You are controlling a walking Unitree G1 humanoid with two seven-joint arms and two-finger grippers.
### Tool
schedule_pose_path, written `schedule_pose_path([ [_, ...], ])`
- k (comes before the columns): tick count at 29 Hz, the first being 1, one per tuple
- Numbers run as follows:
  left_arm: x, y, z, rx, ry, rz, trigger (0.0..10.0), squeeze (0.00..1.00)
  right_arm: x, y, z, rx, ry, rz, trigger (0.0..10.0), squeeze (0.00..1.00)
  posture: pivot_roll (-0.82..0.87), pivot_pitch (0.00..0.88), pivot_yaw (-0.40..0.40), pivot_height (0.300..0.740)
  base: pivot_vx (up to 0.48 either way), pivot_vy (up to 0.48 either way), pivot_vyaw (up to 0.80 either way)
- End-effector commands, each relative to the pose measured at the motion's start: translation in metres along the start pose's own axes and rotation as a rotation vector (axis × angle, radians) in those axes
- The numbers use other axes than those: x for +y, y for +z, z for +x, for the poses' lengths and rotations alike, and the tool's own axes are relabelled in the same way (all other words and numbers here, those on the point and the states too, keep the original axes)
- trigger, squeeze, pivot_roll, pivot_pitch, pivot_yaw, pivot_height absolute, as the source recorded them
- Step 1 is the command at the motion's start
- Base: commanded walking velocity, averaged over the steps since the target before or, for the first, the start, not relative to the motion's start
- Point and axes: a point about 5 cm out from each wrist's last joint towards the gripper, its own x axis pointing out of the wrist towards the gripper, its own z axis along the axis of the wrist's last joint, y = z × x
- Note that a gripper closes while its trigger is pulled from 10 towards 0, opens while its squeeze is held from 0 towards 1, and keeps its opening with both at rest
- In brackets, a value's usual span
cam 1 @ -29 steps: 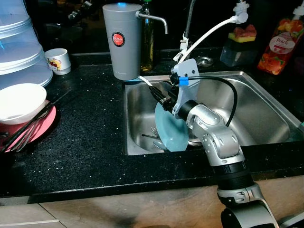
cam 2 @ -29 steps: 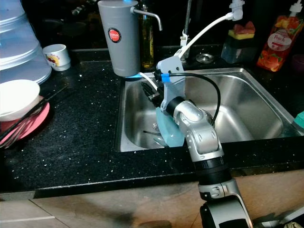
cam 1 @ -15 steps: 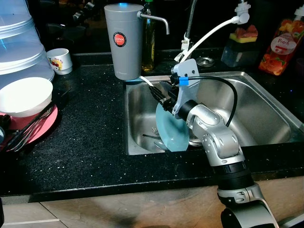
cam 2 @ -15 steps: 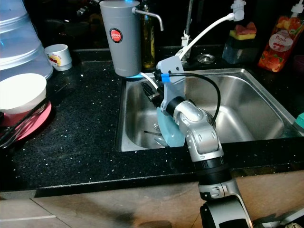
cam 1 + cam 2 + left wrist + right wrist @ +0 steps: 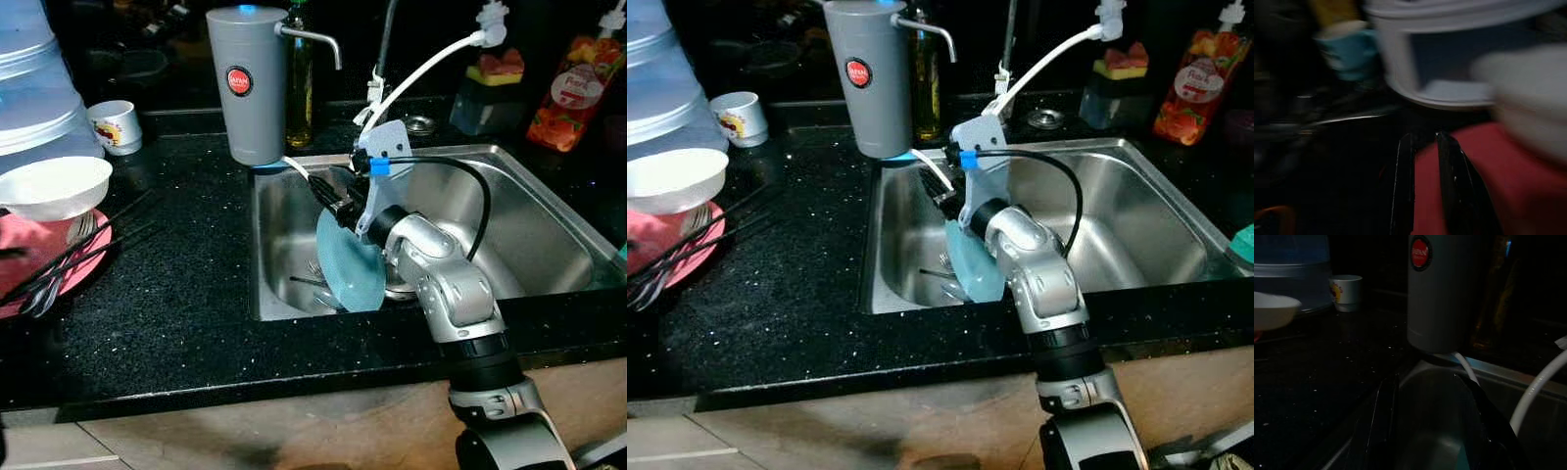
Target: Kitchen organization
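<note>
From the left eye view, the right arm reaches over the front edge of the sink (image 5: 549,211), and the right hand (image 5: 328,196) sits at the sink's back left part, just above a teal plate (image 5: 348,269) that stands tilted on its edge inside. I cannot tell whether the fingers pinch the plate's rim. A fork (image 5: 315,266) lies on the sink floor beside the plate. A grey dispenser (image 5: 245,83) stands on the black table (image 5: 186,284) at the sink's back left corner, with a bottle (image 5: 299,73) right behind it. Far left, a white bowl (image 5: 57,186) hovers over a pink plate (image 5: 29,264) carrying chopsticks (image 5: 88,250); a small cup (image 5: 113,125) sits farther back.

The right eye view shows the same layout, plus a sponge (image 5: 1127,61) and an orange pouch (image 5: 1190,86) behind the sink.

The left wrist view is blurred: the left hand (image 5: 1422,142) has its 2 fingers (image 5: 1449,176) nearly together with a thin gap, over the red plate, with the white bowl just ahead. Whether they grip anything I cannot tell.

The right wrist view is dark: the right hand's 2 fingers (image 5: 1383,416) are spread apart over the sink corner, the dispenser straight ahead.
</note>
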Motion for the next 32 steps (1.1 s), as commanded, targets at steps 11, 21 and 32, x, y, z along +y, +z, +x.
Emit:
schedule_pose_path([
  [11,0.07,-0.026,-0.022,0.167,0.3,0.063,10.0,0.0,0.005,0.0,0.001,-0.004,0.018,0.008,10.0,0.0,0.03,0.002,0.019,0.74,0.0,0.0,0.0],
  [21,0.068,-0.058,-0.031,0.332,0.265,0.045,10.0,0.0,0.005,0.0,0.001,-0.003,0.021,0.008,10.0,0.0,0.03,0.004,0.012,0.74,0.0,0.0,0.0],
  [32,0.02,-0.051,-0.016,0.288,0.006,0.076,10.0,0.0,0.003,0.001,0.0,-0.002,0.015,0.004,10.0,0.0,0.02,0.004,0.017,0.74,0.0,0.0,0.0],
])
